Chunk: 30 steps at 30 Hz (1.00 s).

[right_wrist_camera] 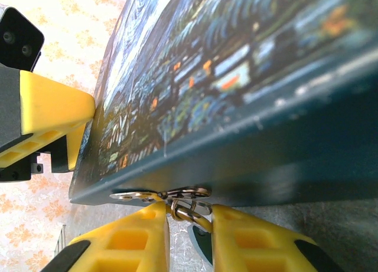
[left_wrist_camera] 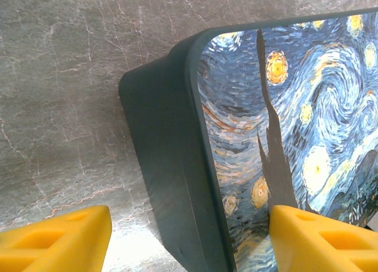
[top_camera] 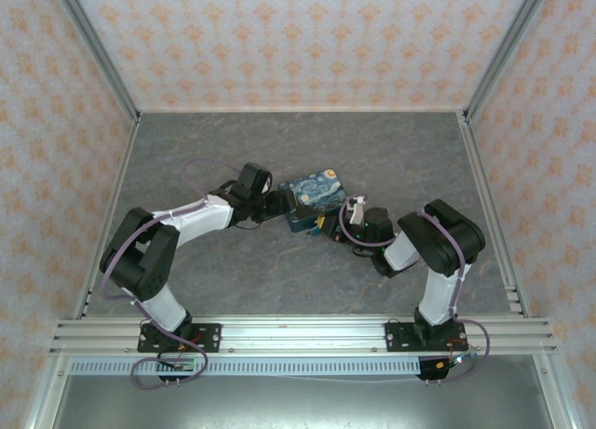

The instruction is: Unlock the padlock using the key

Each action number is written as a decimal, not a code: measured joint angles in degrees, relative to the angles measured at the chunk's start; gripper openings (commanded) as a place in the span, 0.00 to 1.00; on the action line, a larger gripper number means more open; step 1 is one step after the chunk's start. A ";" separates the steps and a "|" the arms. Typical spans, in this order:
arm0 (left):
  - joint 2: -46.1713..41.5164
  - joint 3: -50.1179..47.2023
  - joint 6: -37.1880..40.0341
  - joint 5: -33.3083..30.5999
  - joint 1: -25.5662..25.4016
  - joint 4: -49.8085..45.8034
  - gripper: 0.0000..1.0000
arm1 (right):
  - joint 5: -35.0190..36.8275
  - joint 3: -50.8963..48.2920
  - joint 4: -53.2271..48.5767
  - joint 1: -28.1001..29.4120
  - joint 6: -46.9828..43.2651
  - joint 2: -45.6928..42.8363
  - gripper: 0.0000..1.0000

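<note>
Left end effector (left_wrist_camera: pixel 190 228): spread wide around a corner of the dark blue swirl-painted box (top_camera: pixel 315 193), one pad on the lid. Right end effector (right_wrist_camera: pixel 190 239): part open by the tiny teal-blue padlock (right_wrist_camera: pixel 202 248) at the box's 6 o'clock edge. Expect light, rigid, slick metal; grip the flat body sides.

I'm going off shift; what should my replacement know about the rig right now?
Left end effector: straddles the box corner, one finger on its lid; grip uncertain.
Right end effector: part open around small metal rings by the box's edge; a teal bit, probably the padlock, sits between its fingers.
Done: rings reached. Left: the unlocking itself; no open lock seen.
</note>
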 measured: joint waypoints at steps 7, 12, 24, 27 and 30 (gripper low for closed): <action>0.00 0.24 0.00 0.00 0.00 -0.55 0.71 | -0.59 -0.46 0.52 0.00 0.17 0.00 0.31; 0.00 0.28 0.00 -0.02 0.00 -0.63 0.71 | -1.07 -0.76 1.03 0.00 0.20 0.00 0.30; 0.00 0.28 0.00 -0.02 0.00 -0.63 0.71 | -1.01 -0.79 0.98 0.00 0.81 0.00 0.13; 0.00 0.28 0.00 -0.04 0.00 -0.66 0.71 | -0.81 -0.92 0.83 -0.02 0.94 0.00 0.06; -0.02 0.28 0.00 -0.22 0.00 -0.70 0.71 | -0.79 -0.98 0.76 -0.02 1.27 0.00 0.03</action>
